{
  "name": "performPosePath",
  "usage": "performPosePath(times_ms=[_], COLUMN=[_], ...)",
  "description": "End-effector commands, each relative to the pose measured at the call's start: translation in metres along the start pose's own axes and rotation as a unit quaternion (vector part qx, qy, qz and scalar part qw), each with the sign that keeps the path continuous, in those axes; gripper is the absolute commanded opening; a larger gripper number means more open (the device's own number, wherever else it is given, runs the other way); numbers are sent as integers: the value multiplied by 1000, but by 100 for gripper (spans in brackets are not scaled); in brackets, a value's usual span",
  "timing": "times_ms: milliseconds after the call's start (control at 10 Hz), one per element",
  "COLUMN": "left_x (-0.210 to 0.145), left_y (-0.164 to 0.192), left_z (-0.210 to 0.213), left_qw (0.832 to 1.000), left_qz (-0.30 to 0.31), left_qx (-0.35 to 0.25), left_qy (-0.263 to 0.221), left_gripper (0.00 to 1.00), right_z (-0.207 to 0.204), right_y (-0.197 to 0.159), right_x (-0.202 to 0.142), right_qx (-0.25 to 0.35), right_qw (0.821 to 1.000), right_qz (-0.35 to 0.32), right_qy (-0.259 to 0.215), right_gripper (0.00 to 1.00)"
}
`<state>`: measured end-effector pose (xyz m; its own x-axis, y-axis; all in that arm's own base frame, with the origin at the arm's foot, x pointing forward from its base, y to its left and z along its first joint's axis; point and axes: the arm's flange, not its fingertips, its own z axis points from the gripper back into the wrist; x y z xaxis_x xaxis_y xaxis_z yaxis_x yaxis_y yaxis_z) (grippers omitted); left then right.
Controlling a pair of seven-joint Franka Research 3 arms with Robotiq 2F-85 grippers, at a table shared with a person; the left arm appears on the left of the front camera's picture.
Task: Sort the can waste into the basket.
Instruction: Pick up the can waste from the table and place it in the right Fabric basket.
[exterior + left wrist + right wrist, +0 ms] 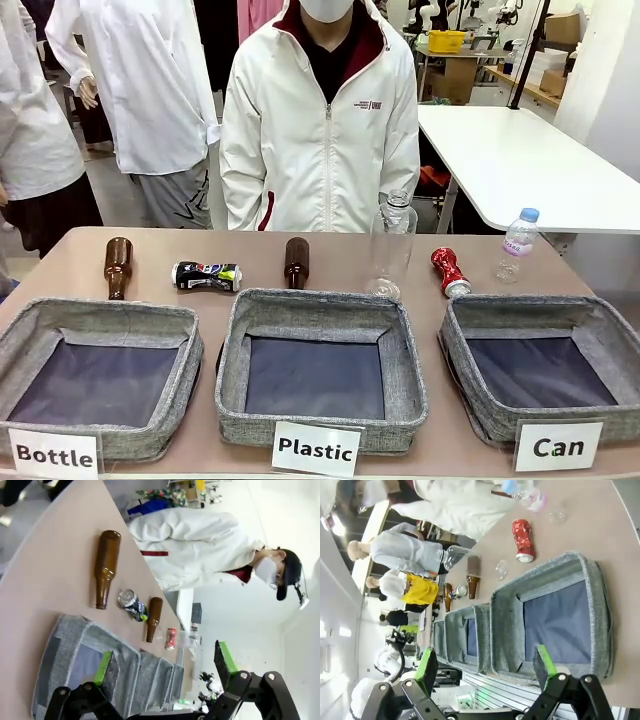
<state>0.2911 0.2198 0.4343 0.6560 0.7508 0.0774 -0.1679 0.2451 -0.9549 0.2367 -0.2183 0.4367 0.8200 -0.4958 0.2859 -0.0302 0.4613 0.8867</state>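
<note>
Tan table (60,260) in a lab, person (320,130) in a white jacket standing at the far side, three grey baskets in a row along the near edge; Can basket (540,312) is on the robot's right, nothing in it. Both cans sit on the table, so looks like the very start, first pick not yet made. Red can (449,272) lies just behind the Can basket's far left corner; black can (206,276) is well apart from it, between the two brown bottles (118,267), behind the gap between the Bottle and Plastic baskets. Right gripper (485,664) jaws wide, holding nothing, hanging on the near side of the Can basket with the red can beyond it. Left gripper (165,662) also wide and empty, black can far ahead. Likely next: right arm reaches over the basket and straddles the red can across its crushed body
</note>
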Motion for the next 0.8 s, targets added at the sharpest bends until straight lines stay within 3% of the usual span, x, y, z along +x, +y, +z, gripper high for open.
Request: performPosePath(times_ms=[0, 400, 600, 700], left_x=[9, 5, 18, 18], left_y=[-4, -11, -26, -42], left_z=[12, 7, 6, -7], left_qw=[999, 1000, 995, 985], left_qz=[-21, -12, -80, -142], left_qx=[-21, -20, 51, 75], left_qy=[26, 21, 36, 58], left_gripper=[100, 100, 100, 100], right_z=[3, 3, 3, 3], right_y=[9, 9, 9, 9], right_x=[-1, -1, -1, -1], right_qx=[11, 11, 11, 11], right_qw=[1000, 1000, 1000, 1000], right_qz=[20, 20, 20, 20], right_qy=[4, 4, 4, 4], right_gripper=[100, 100, 100, 100])
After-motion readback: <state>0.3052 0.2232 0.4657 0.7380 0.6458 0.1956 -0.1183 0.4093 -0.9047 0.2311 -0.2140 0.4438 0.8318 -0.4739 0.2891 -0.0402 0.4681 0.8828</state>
